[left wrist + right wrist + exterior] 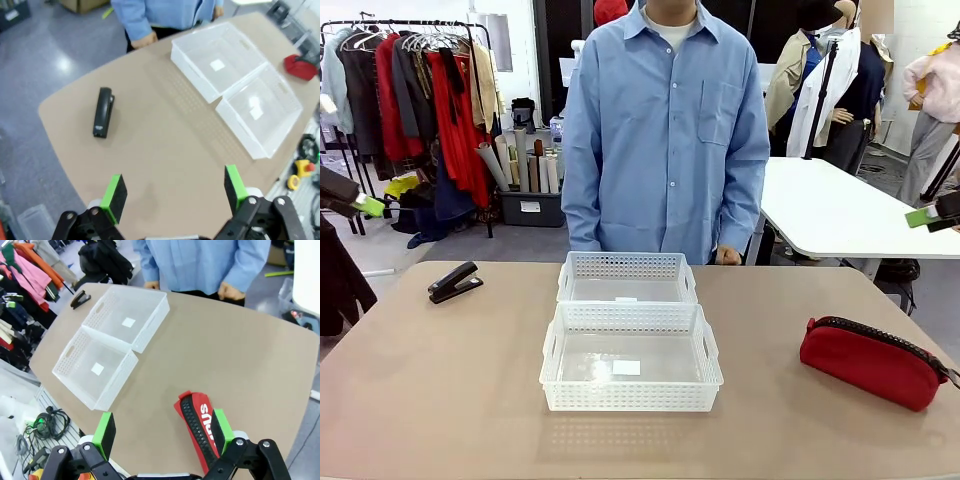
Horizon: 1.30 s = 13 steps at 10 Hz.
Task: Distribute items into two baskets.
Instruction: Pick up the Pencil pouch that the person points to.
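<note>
Your left gripper (173, 186) hangs above the table (165, 145). Its two green fingers are spread wide and hold nothing. Your right gripper (162, 426) is spread wide too. It is up over the red pouch (192, 417) and does not touch it. The red pouch lies flat on the table on your right side, well apart from the baskets.

In the middle, the near basket (630, 395) sits right up against the far basket (625, 265), one behind the other. Each has a small white sticker on its floor.

The black stapler (455, 282) lies on the table on your left, level with the far basket but well apart from it.

A person (665, 130) in a blue shirt stands at the far edge.
</note>
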Each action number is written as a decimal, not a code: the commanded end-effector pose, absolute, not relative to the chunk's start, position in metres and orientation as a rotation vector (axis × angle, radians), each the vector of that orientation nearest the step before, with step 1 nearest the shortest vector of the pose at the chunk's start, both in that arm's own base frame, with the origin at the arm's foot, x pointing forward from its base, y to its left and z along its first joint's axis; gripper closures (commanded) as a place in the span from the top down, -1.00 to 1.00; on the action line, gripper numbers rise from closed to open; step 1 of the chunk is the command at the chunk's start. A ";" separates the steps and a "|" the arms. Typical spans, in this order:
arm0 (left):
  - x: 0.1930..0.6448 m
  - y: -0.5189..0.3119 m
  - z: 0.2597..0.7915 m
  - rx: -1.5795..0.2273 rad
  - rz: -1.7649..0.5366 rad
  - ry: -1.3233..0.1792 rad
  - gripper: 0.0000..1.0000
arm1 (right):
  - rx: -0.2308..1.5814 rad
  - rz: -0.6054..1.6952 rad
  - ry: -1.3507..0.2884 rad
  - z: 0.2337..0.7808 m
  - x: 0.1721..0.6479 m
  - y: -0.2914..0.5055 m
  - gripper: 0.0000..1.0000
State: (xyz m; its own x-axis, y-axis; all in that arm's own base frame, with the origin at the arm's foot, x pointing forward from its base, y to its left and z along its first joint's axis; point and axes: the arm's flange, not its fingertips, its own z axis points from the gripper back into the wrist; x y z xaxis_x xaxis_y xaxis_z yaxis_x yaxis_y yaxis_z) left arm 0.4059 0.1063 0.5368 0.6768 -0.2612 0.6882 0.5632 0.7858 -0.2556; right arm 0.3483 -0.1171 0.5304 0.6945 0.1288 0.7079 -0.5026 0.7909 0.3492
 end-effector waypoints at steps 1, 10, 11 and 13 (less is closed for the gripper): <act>0.398 0.122 0.540 -0.584 -0.499 -0.759 1.00 | 0.586 0.391 -0.749 0.528 0.340 -0.127 1.00; 0.391 0.123 0.549 -0.706 -0.568 -0.776 1.00 | 0.649 0.400 -0.782 0.528 0.325 -0.146 1.00; 0.391 0.127 0.547 -0.741 -0.601 -0.783 1.00 | 0.629 0.389 -0.806 0.528 0.324 -0.147 1.00; 0.388 0.119 0.550 -0.688 -0.552 -0.747 1.00 | 0.630 0.370 -0.756 0.528 0.324 -0.145 1.00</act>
State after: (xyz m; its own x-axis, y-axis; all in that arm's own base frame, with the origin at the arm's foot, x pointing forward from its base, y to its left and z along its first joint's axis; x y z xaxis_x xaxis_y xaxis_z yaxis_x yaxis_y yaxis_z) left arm 0.3875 0.1218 0.5476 0.6143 -0.2148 0.7593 0.6708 0.6488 -0.3592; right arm 0.3235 -0.1455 0.5276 0.6800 0.0849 0.7282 -0.5143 0.7632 0.3913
